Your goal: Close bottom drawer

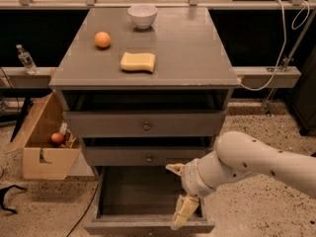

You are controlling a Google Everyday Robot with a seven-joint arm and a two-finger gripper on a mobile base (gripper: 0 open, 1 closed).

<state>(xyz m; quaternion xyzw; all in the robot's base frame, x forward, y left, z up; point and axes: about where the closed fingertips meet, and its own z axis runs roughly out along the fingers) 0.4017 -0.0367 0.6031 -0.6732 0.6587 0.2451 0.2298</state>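
Gripper [178, 191] fingers spread, hangs above open bottom drawer [123, 225], right half; drawer front just below lower finger, cut off by frame edge.

Cabinet top [197, 53]: white bowl [142, 15], 12 o'clock; orange [102, 39], 10 o'clock; yellow sponge [138, 61], centre. Cardboard box [42, 147], floor, 9 o'clock.

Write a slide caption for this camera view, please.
The robot's open pincer hangs over the pulled-out bottom drawer of a grey cabinet.
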